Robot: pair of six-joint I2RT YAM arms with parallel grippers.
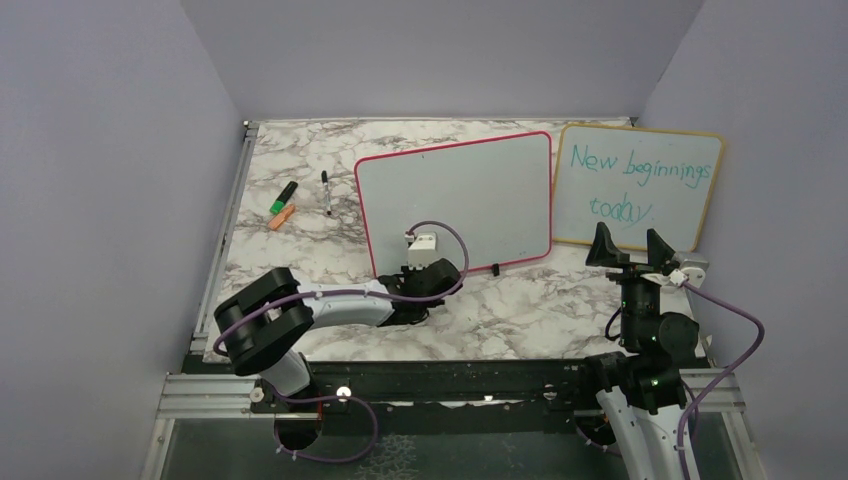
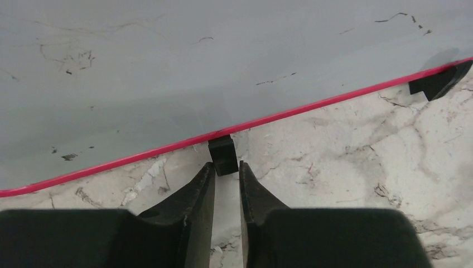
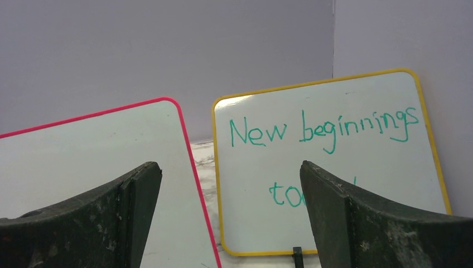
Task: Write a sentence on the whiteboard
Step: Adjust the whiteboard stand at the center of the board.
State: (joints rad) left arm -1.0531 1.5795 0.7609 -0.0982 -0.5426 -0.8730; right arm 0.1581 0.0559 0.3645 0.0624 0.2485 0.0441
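Observation:
The whiteboard (image 1: 460,200) with the red-pink frame stands tilted at mid-table, its face blank apart from faint smudges. No black sentence shows on it. It also shows in the left wrist view (image 2: 167,67) and the right wrist view (image 3: 83,162). My left gripper (image 1: 412,266) is low at the board's bottom edge. In the left wrist view it (image 2: 227,167) is nearly closed, its tips pinching the near end of the board's small black foot (image 2: 223,153). My right gripper (image 1: 628,245) is open and empty, raised at the right, facing both boards (image 3: 231,167).
A yellow-framed board (image 1: 635,185) with teal writing "New beginnings today" leans at the back right, close beside the whiteboard. A thin black marker (image 1: 326,192), a green-and-black marker (image 1: 283,197) and an orange piece (image 1: 281,217) lie at the back left. A second black foot (image 2: 438,81) sits further along the frame.

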